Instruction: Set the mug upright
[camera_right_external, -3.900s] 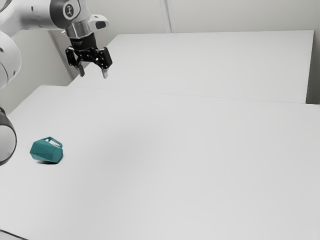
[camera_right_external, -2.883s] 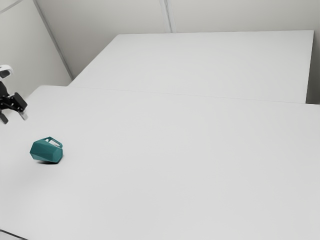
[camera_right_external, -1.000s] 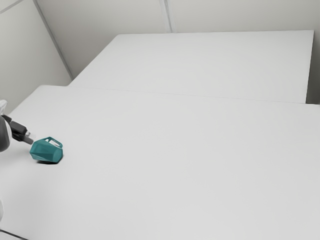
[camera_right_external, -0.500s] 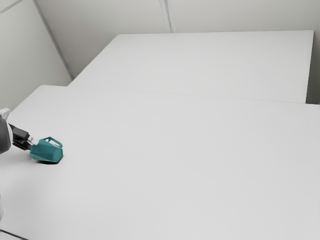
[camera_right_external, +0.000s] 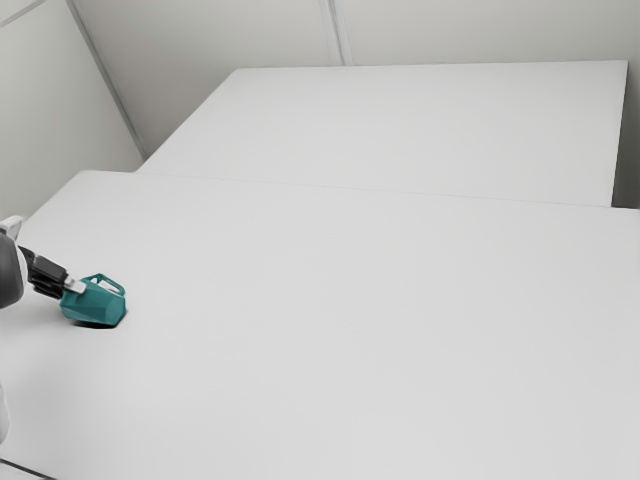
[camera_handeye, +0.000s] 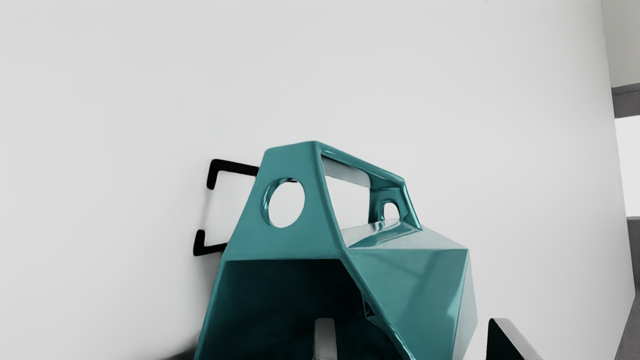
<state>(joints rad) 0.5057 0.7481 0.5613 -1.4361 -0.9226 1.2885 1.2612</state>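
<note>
At the exterior view's left, my gripper (camera_right_external: 72, 289) reaches down to the mouth end of the teal faceted mug (camera_right_external: 98, 305). The mug lies on its side, its mouth toward the arm and its handle (camera_right_external: 110, 284) on top. In the wrist view the gripper (camera_handeye: 415, 340) straddles one wall of the mug (camera_handeye: 415, 285): one finger (camera_handeye: 325, 340) stands in front of or inside the dark mouth, the other outside the wall. The fingers are wide apart, and a gap shows between the outer one and the mug.
The white table (camera_right_external: 350, 330) spreads around the mug, with another white surface (camera_right_external: 400, 130) behind it. Black angular marks (camera_handeye: 215, 172) show beside the mug in the wrist view. A dark line crosses the exterior view's lower left corner (camera_right_external: 28, 469).
Over these frames the arm has swung toward the exterior view's left and come down to the mug. In the last half second the gripper has shifted slightly closer to it. The mug has not visibly moved.
</note>
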